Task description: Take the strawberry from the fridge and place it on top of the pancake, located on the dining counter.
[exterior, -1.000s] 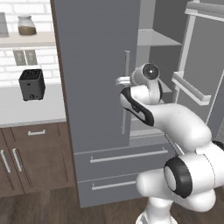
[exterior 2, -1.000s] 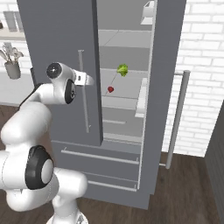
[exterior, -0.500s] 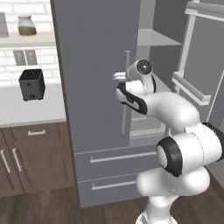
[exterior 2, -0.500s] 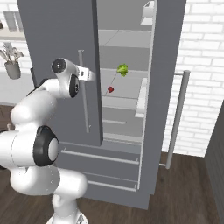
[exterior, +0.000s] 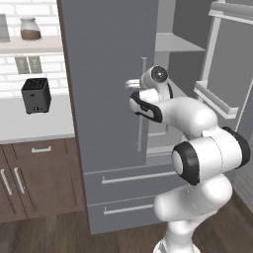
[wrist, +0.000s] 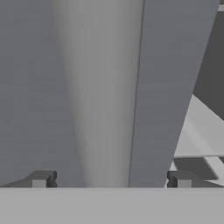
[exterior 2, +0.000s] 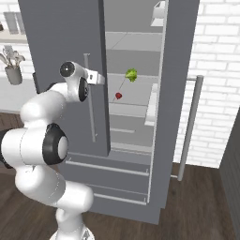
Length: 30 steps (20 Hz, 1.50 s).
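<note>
The strawberry is a tiny red berry on a pale shelf inside the fridge, whose right door stands open. My gripper is open in front of the closed left door, at the top of its thin bar handle. In the hand view the fingertips of the gripper stand wide apart, with the blurred grey handle running up between them, very close. Nothing is held. The pancake and the dining counter are out of view.
A green leafy clump sits up and to the right of the berry. A black toaster stands on the white worktop left of the fridge, over brown cabinets. The open door's shelves jut out at right.
The hand has crept forward and slightly up, toward the closed door. The arm's lower links have swung up and forward. The jaws stay wide.
</note>
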Tool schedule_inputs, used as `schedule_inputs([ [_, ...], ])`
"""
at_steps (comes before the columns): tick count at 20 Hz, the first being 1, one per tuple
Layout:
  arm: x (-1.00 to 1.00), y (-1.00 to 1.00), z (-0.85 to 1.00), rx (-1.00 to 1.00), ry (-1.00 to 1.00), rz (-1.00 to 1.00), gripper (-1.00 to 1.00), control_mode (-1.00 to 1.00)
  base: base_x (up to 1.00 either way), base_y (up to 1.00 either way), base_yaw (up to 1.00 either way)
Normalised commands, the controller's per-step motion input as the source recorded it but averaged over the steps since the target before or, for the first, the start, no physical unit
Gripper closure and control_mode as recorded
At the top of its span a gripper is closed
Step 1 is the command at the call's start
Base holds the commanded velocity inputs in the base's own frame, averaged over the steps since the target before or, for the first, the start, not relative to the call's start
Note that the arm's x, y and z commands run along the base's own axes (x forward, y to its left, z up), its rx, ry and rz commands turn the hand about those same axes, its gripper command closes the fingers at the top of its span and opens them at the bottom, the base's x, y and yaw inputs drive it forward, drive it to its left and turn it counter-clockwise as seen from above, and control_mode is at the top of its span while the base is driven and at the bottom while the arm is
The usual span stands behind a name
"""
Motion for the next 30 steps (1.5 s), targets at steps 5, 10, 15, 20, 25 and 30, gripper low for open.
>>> schedule_inputs([
  [5, 0.46, 0.0, -0.26, 0.0, 0.0, 0.0, 1.0, -1.0, 0.0, 0.0, 0.0],
  [10, 0.38, 0.06, -0.19, -0.02, 0.04, 0.0, 1.0, -1.0, 0.0, 0.0, 0.0],
  [15, -0.44, 0.01, 0.01, -0.01, 0.01, 0.0, 1.0, -1.0, 0.0, 0.0, 0.0],
  [20, -1.0, 0.09, 0.22, 0.0, 0.0, 0.0, 1.0, -1.0, 0.0, 0.0, 0.0],
  [25, -0.98, 0.52, 0.1, -0.03, 0.05, 0.0, 1.0, -1.0, 0.0, 0.0, 0.0],
  [30, -0.83, 0.57, -0.09, -0.11, 0.09, 0.03, 1.0, -1.0, 0.0, 0.0, 0.0],
])
